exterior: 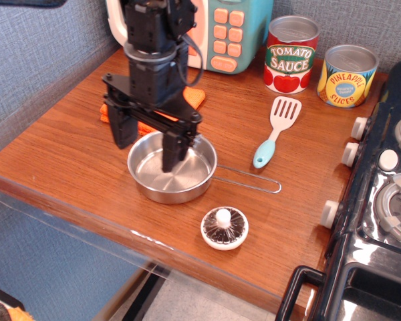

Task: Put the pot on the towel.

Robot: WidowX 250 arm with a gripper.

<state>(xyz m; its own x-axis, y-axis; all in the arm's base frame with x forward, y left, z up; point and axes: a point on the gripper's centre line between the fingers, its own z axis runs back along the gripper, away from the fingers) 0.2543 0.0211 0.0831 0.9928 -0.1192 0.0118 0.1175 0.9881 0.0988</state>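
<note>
The pot (187, 180), a shallow shiny steel pan with a thin wire loop handle pointing right, sits on the wooden counter near its front edge. The orange towel (194, 97) lies just behind it, mostly hidden by the arm. My black gripper (148, 142) is open over the pot's left rim. Its left finger hangs outside the rim and its right finger (174, 150) is over the pot's inside. It holds nothing.
A blue-handled white spatula (274, 131) lies right of the pot. A mushroom-shaped toy (224, 227) sits near the front edge. Tomato sauce (291, 55) and pineapple (347, 75) cans stand at the back. A toy microwave (237, 30) is behind the arm, a black stove (384, 194) to the right.
</note>
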